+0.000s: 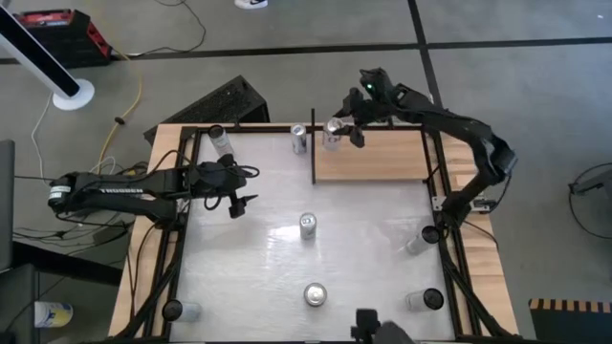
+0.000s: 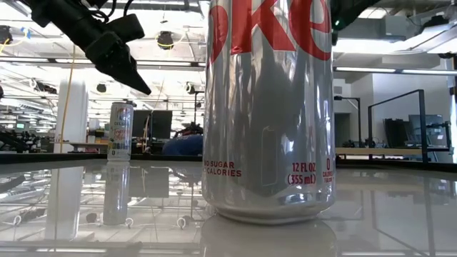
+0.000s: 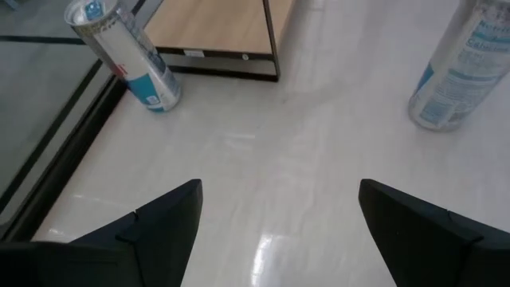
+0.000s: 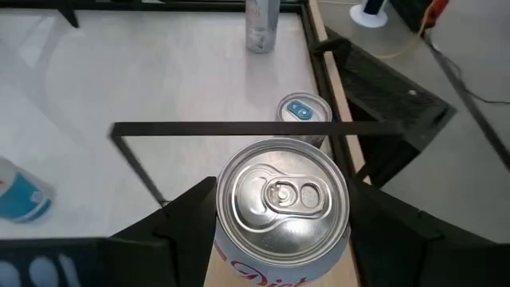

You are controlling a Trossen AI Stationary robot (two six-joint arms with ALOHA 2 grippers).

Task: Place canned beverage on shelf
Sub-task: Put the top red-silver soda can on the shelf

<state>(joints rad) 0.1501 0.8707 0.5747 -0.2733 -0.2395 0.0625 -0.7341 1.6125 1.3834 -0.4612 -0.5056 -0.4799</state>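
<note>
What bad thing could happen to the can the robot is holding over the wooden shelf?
The right gripper holds the soda can near the shelf's far left corner, close to the black rail. Set down there, it might bump the rail or tip off the edge. A slim can stands just beyond the rail and could get knocked over. The left gripper waits open over the table, out of the way.

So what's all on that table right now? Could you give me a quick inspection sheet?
Surface: white tabletop, glossy.
Job's things: wooden shelf at the far right; Diet Coke can at its left end.
Clutter: several other cans standing on the tabletop, one mid-table.
Grippers: right gripper shut on the Diet Coke can; left gripper open over the tabletop.
Cables: yellow cable on the floor.
Surroundings: open office space behind.
</note>
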